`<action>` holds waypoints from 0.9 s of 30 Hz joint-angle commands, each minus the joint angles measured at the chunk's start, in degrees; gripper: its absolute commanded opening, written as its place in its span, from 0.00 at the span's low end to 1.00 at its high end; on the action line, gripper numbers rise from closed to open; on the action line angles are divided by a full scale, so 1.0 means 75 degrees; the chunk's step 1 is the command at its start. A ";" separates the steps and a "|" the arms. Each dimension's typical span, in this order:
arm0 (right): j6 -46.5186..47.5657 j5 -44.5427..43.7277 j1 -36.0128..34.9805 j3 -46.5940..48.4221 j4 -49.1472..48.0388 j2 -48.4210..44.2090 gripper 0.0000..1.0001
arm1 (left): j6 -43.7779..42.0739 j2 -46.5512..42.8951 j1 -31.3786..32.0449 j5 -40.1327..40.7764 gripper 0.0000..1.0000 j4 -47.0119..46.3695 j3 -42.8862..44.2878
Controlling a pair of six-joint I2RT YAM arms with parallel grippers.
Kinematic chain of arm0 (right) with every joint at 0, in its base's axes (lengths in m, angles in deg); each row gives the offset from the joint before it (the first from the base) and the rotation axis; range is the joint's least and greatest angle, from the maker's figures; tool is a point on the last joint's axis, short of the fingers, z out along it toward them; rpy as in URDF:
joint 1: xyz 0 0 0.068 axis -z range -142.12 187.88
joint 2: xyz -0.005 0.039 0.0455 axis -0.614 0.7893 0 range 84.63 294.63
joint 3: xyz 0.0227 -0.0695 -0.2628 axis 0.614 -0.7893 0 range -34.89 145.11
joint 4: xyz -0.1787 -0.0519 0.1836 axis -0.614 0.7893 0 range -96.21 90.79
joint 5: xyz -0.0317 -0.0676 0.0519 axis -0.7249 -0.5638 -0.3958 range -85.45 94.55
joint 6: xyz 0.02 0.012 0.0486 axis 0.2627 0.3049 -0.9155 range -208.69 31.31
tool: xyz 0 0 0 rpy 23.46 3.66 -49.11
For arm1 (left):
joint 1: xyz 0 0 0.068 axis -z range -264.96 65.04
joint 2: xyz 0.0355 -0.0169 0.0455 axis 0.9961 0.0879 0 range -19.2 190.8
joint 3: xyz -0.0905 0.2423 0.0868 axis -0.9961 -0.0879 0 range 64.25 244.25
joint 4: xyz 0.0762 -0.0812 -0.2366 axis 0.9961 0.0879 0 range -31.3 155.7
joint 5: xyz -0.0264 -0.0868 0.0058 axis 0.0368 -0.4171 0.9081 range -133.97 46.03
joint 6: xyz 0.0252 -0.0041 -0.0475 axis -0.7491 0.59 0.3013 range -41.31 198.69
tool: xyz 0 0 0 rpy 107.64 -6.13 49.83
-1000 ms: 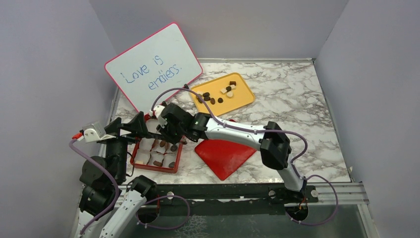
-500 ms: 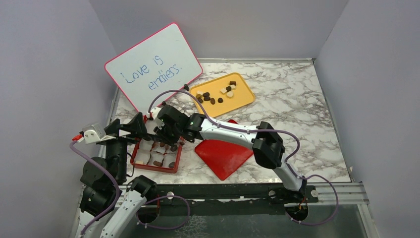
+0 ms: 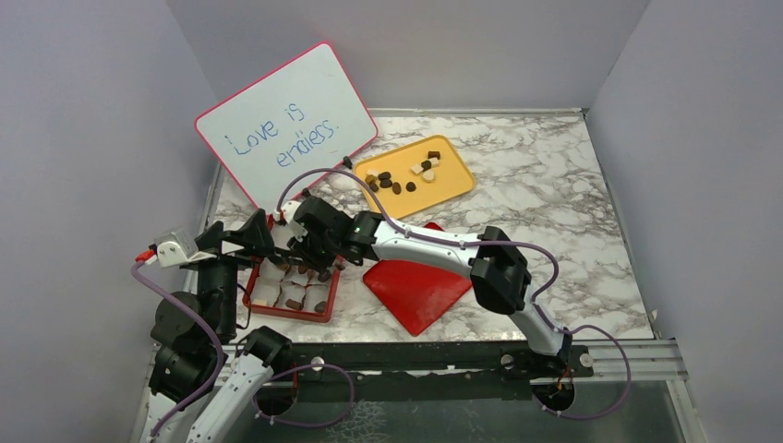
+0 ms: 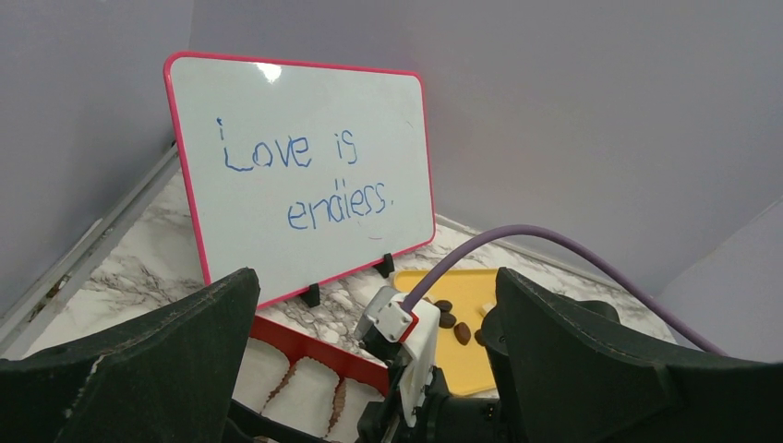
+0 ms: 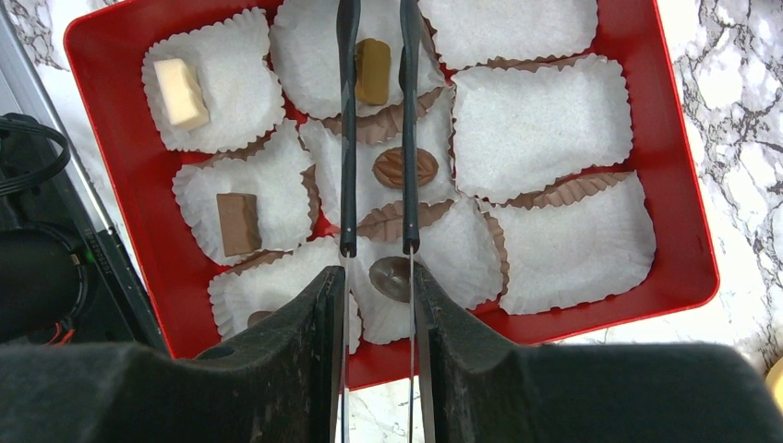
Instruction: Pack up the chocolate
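Two arms share the counter (image 3: 554, 185) in the overhead view. The right arm (image 3: 434, 245) reaches across a red lid (image 3: 415, 291) and hangs over the red box (image 3: 286, 314). Loose chocolate (image 3: 395, 185) lies on the yellow tray (image 3: 452, 189) farther back, near the whiteboard (image 3: 286, 125). A few pieces already sit in the box.

From the left wrist, the left end effector (image 4: 374, 305) stands wide apart and empty beside the box (its camera mostly takes in the whiteboard).

From the right wrist, the right end effector (image 5: 379, 249) shows two thin blades parted by a narrow gap, with nothing clamped between them as far as I can see. Under them lie nine paper cups (image 5: 545, 120). They hold a cream piece (image 5: 180, 92), a tan piece (image 5: 373, 69), an oval brown piece (image 5: 404, 167), a milk block (image 5: 238, 223) and a dark round piece (image 5: 392, 277) just beside the blade ends. The three cups on the right are bare.

The step in hand looks like leaving a piece in its cup. To do it well, lift straight up so the blades clear the fluted paper without dragging a cup. Then fetch one piece from the tray and aim for a bare cup.
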 commanded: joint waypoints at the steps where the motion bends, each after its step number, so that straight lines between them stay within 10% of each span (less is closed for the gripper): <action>1: 0.0123 -0.0264 -0.0084 0.0061 0.0028 -0.0421 0.35 | -0.0046 0.0026 0.0015 0.0072 0.99 -0.0051 -0.0034; 27: 0.0322 -0.2891 0.0485 -0.2297 -0.0033 -0.3256 0.35 | -0.0109 0.0815 0.0015 -0.0710 0.99 -0.0186 -0.0649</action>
